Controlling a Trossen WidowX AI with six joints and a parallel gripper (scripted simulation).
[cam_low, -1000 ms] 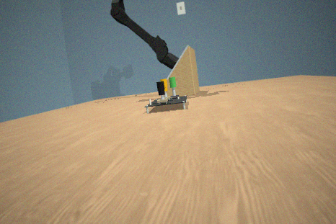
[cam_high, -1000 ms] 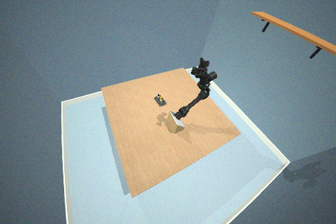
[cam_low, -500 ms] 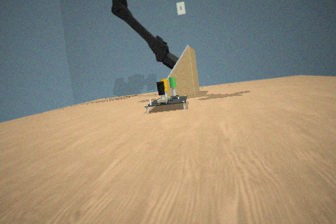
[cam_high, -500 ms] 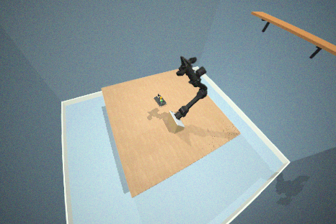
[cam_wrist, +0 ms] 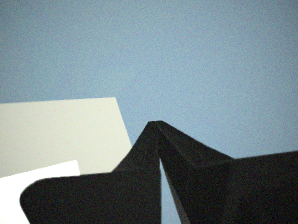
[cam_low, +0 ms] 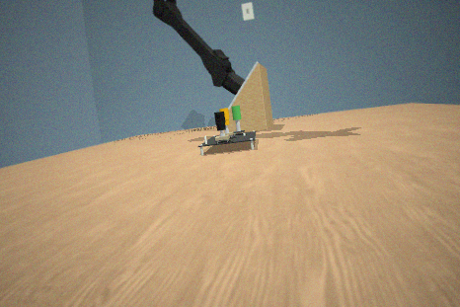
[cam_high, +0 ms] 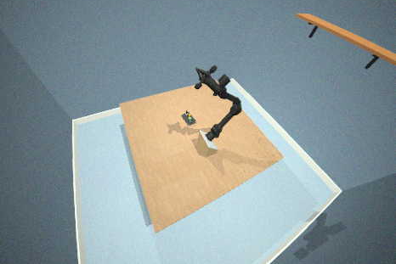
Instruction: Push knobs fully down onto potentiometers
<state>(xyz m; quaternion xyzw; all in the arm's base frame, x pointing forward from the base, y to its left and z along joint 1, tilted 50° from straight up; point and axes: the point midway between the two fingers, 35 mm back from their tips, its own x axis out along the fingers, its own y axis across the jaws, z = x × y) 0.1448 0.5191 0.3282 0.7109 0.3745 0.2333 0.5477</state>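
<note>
The circuit board [cam_high: 191, 122] [cam_low: 245, 137] stands on short pale legs on the table. It carries a black knob [cam_low: 219, 120], an orange knob [cam_low: 226, 115] and a green knob [cam_low: 236, 113], all upright. A pale stem shows below the green knob in the exterior view. The lower ends of the black and orange knobs overlap other parts, so I cannot tell how each sits. My gripper [cam_high: 197, 69] [cam_wrist: 155, 127] is shut and empty, its fingertips together, high above the table and away from the board. It is out of frame in the exterior view.
The arm rises from a wedge-shaped wooden base [cam_high: 206, 145] [cam_low: 254, 102] near the board. The wooden table [cam_high: 170, 179] [cam_low: 222, 218] lies inside a pale-walled area. A wooden shelf [cam_high: 348, 35] is on the wall at the upper right. The wrist view shows blue walls and a pale panel [cam_wrist: 65, 130].
</note>
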